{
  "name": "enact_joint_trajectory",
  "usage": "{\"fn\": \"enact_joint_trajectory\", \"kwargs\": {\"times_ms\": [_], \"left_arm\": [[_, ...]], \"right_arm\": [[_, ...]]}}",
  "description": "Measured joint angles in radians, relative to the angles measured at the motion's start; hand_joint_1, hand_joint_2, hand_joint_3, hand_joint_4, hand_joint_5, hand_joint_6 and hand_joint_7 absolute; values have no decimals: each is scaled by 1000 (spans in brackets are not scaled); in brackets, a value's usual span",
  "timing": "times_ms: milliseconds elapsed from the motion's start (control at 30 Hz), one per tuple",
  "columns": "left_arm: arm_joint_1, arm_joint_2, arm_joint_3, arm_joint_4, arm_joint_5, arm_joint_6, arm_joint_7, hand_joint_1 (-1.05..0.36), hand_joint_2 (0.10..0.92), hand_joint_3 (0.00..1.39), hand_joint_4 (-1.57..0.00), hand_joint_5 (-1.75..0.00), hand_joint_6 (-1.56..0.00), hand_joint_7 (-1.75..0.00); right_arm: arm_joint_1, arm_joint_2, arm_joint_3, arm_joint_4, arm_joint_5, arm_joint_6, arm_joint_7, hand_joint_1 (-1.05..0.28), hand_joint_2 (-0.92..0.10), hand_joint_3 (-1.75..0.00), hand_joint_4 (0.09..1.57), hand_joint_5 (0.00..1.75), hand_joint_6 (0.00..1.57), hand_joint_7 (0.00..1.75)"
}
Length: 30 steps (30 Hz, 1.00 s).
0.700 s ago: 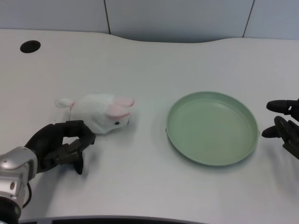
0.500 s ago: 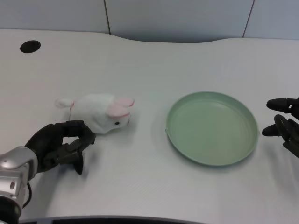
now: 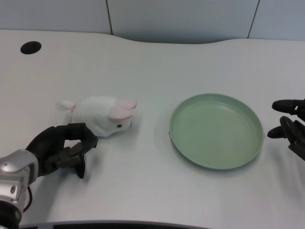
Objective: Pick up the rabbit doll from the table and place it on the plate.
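Almost nothing is different from the picture taken a moment ago: the rabbit doll (image 3: pixel 102 116) lies in the same spot on the white table (image 3: pixel 157 62), and the green plate (image 3: pixel 217 131) has not moved either. The left hand (image 3: pixel 61 150) sits where it was, low at the left, just beside the doll's near side. Its fingers (image 3: pixel 78 131) are curled in, with a small gap inside, and they hold nothing. You cannot tell if the fingertips touch the doll's fur or stop just short of it.

The doll lies on its belly, stretched out from left to right. Its little white tail (image 3: pixel 64 105) points left, toward the table's left edge. Its head, with the pink ears (image 3: pixel 122 108) and a dark eye, points right and a bit toward the robot, at the plate. The doll is well apart from the plate, with bare table between them. A dark round hole (image 3: pixel 30 47) sits in the far left corner of the table
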Motion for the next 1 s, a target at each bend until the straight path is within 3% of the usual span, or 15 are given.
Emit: {"fn": "enact_joint_trajectory", "kwargs": {"times_ms": [233,333,433,533,667,833,900,1000], "left_arm": [[4,0,6,10,-5,-41,1,-566,921,463,-792,-1746,-540,-1746],[19,-3,28,18,-21,-114,-21,-592,921,452,-787,-1746,-553,-1746],[44,-15,44,11,-33,-256,-15,-601,921,454,-694,-1746,-470,-1712],[71,-35,42,-28,0,-414,66,-644,921,376,-493,-1743,-447,-1374],[87,-28,8,-79,147,-628,271,-618,921,290,-418,-1616,-404,-1047],[94,48,-81,-147,447,-735,560,-627,921,277,-298,-1285,-323,-850],[88,94,-127,-180,588,-736,679,-675,921,240,-244,-969,-364,-465],[51,153,-183,-211,732,-721,791,-750,921,225,-142,-783,-335,-234]], "right_arm": [[0,0,-1,7,3,0,6,-303,-921,-484,337,1405,378,946],[0,0,0,8,1,-3,4,-294,-921,-492,338,1404,380,946],[0,1,1,8,1,-5,4,-297,-921,-496,328,1402,377,945],[0,2,3,4,0,-2,-2,-302,-921,-492,326,1403,370,942],[0,2,3,0,-1,-1,-8,-287,-921,-500,335,1403,373,941],[0,2,3,2,-2,-1,-3,-296,-921,-495,346,1410,378,941],[0,2,4,2,-2,-1,-5,-303,-921,-488,351,1413,379,939],[0,2,5,0,-3,-1,-10,-312,-921,-491,338,1408,373,935]]}}
